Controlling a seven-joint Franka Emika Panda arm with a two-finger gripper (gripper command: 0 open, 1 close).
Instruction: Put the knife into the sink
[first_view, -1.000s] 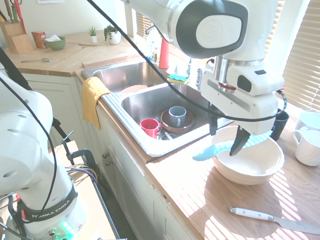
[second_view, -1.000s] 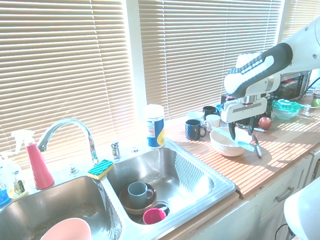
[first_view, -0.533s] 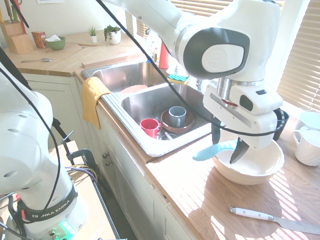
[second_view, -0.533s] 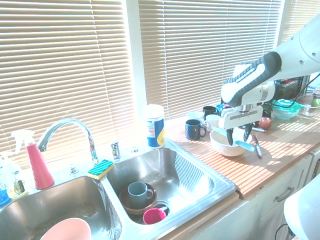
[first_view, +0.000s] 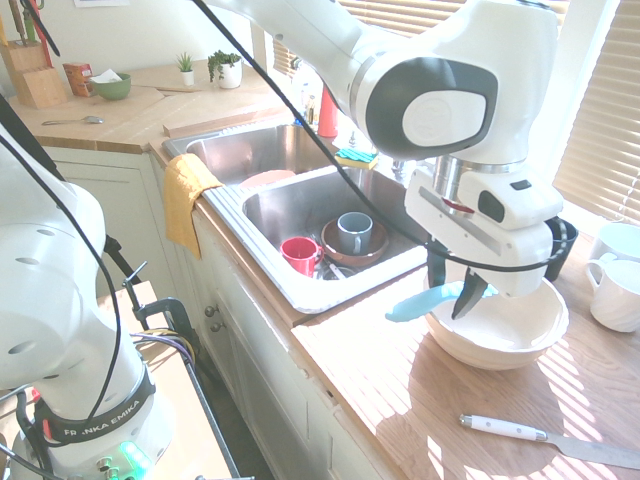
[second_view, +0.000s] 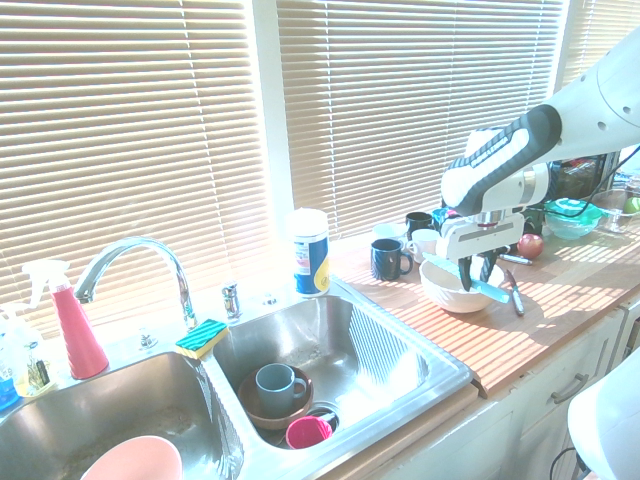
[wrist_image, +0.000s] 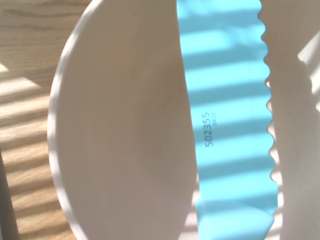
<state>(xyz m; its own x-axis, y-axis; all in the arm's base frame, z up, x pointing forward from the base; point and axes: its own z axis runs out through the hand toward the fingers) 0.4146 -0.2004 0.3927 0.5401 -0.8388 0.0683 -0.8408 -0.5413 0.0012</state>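
Note:
The turquoise knife (first_view: 415, 303) lies across the rim of a white bowl (first_view: 500, 350) on the wooden counter, its handle sticking out toward the counter's front edge. My gripper (first_view: 452, 292) points down over the bowl's near rim, its fingers partly closed on either side of the knife. In the second exterior view the knife (second_view: 491, 291) sticks out from between the fingers of the gripper (second_view: 474, 276) above the bowl (second_view: 445, 290). The wrist view shows the serrated striped blade (wrist_image: 227, 115) lying over the bowl (wrist_image: 125, 125). The sink (second_view: 400, 372) lies to the left.
The near basin holds a red cup (first_view: 300, 252) and a grey mug (first_view: 352, 232) in a brown bowl. A white-handled knife (first_view: 505, 428) lies on the counter by the front edge. Mugs (second_view: 385, 258) stand behind the bowl. A yellow cloth (first_view: 185, 195) hangs over the sink's edge.
My gripper came down over the bowl's rim and its fingers began closing from wide open around the knife. The knife still rests on the bowl.

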